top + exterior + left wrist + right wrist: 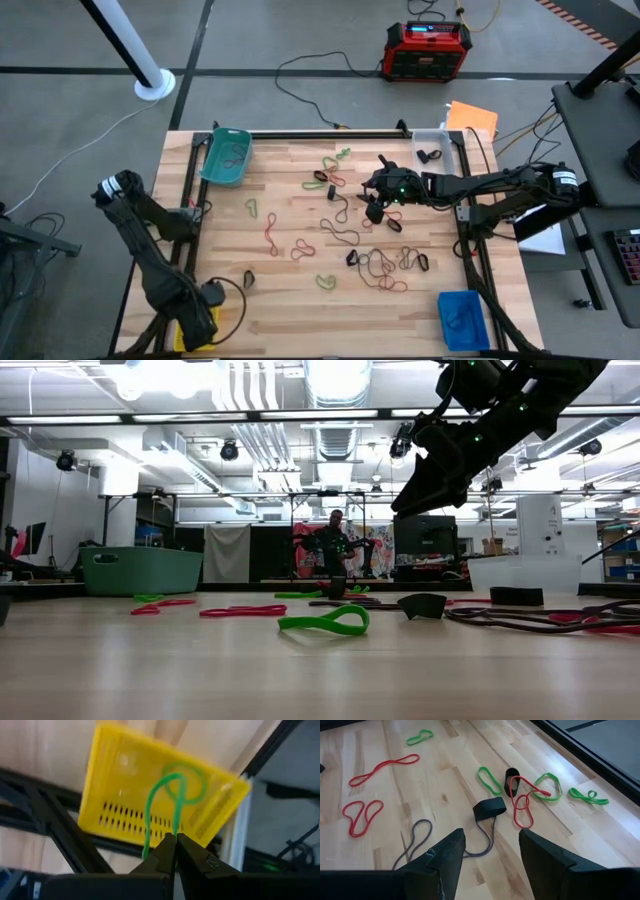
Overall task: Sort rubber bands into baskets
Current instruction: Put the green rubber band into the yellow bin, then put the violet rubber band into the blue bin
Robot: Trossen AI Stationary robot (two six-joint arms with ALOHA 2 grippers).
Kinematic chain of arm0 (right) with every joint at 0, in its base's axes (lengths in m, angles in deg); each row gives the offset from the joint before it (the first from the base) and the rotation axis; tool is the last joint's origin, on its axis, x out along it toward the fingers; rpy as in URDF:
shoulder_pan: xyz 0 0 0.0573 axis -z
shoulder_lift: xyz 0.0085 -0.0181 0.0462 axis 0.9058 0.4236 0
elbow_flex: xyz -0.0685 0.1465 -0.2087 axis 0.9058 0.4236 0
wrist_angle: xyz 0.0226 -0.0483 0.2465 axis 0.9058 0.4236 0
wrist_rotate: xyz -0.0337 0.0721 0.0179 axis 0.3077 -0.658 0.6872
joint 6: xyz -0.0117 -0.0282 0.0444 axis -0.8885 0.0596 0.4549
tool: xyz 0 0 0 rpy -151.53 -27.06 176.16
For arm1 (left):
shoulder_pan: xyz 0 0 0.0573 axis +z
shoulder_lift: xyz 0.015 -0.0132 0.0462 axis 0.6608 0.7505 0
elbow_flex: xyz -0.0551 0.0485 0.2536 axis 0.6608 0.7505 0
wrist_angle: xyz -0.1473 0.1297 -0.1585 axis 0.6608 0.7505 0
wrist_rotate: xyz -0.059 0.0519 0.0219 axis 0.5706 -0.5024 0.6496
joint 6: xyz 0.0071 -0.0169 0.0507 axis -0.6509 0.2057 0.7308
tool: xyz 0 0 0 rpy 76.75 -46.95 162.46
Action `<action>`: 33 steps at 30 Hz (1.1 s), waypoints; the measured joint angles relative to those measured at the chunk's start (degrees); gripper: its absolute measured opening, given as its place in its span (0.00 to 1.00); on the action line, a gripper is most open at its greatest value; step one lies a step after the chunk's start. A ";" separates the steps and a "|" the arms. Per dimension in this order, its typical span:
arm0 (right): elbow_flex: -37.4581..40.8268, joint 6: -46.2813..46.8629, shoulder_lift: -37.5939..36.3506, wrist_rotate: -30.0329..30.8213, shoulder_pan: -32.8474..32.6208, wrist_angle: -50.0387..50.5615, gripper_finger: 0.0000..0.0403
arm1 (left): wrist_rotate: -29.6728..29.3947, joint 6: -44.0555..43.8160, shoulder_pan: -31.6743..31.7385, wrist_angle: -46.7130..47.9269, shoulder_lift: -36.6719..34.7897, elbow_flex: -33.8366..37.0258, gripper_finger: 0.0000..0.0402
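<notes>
My left gripper (175, 839) is shut on a green rubber band (176, 782) above the yellow basket (120, 775), which stands at the table's near left corner (183, 338). My right gripper (492, 852) hangs open above the table's right middle (378, 200), with nothing between its fingers. Just ahead of it a wide black band (489, 809) lies flat on the wood. Many red, green, black and brownish bands (330, 235) are scattered over the table. The teal basket (225, 157), the clear basket (436, 143) and the blue basket (462, 318) each hold bands. My left gripper pinches the green band between its two fingertips at one spot of the loop (175, 826). The fingers come from above, pointing steeply down. The band is lifted clear, and its loop stands out beyond the fingertips over the yellow basket.
A black frame (330, 133) runs along the table's edges. Off the table, at the far side, a red-and-black box (428, 50) sits on the floor with cables. A person (335, 545) stands far back in the room.
</notes>
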 joint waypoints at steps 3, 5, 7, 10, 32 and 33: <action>0.02 0.00 0.00 -0.01 0.00 0.00 0.45 | 0.46 -0.16 -0.02 -4.44 -0.33 4.12 0.00; 0.02 0.24 0.00 -0.01 0.00 0.00 0.45 | 1.95 -0.84 0.07 -7.24 -0.42 6.36 0.00; 0.02 0.39 0.00 -0.05 0.00 0.02 0.45 | 3.21 -1.77 0.01 -7.52 -0.42 8.18 0.00; 0.02 0.39 0.00 -0.05 0.00 0.02 0.45 | 2.66 -3.23 0.02 -7.53 -0.42 10.09 0.00; 0.04 0.42 0.00 -0.33 0.00 0.04 0.45 | 0.61 -4.99 0.64 -4.77 -0.42 9.77 0.24; 0.04 0.42 0.00 -0.33 0.00 0.04 0.45 | -0.28 -4.87 0.76 -4.76 -0.42 9.07 0.25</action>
